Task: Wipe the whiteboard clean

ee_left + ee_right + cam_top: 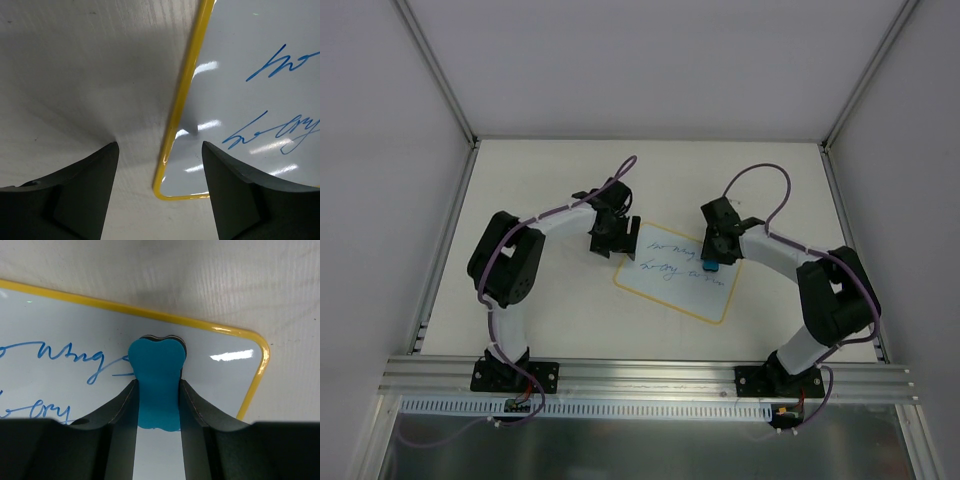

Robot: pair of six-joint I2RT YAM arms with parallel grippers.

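Erasing looks barely begun. Left fingers stand open over the tabletop, straddling the yellow-rimmed corner of the whiteboard — perhaps to steady it, though I cannot tell whether they touch it. The board lies flat mid-tabletop between the arms, with both lines of blue handwriting intact. Right fingers grip a blue eraser set at the top line's end — nearly everything is left to wipe.

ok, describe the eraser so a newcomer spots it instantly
On the pale table, a yellow-bordered whiteboard lies at the centre. At its right end the right gripper is shut on the eraser: a small solid bright-blue block, unlike the thin blue handwriting.
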